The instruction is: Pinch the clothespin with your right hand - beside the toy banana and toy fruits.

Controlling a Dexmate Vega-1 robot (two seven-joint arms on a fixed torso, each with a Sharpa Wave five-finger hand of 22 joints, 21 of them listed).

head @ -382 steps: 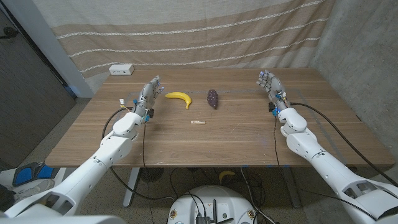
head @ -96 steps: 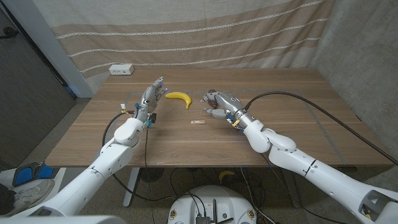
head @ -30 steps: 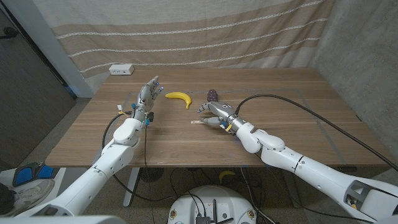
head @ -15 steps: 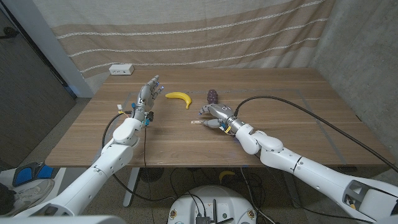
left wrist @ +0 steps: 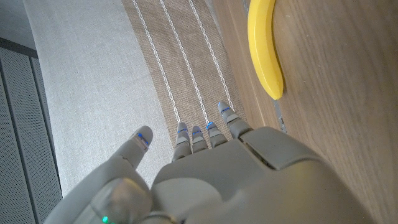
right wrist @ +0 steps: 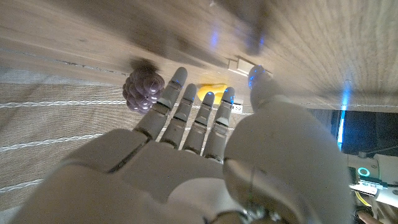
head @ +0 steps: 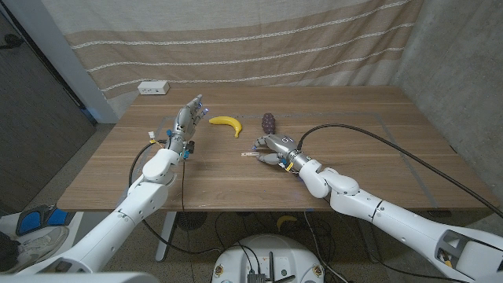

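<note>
The wooden desk [head: 184,185] carries one yellow toy banana [head: 226,123], one purple grape bunch [head: 269,122] and one small pale clothespin [head: 249,155]. The right hand [head: 271,148], fingers apart, sits just at its 3 o'clock, holding nothing. The left hand [head: 185,119] is spread, empty.

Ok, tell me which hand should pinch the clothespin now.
Right. The right hand hovers beside the clothespin with fingers spread, holding nothing yet. The left hand stands open farther off, beyond the toy banana.
</note>
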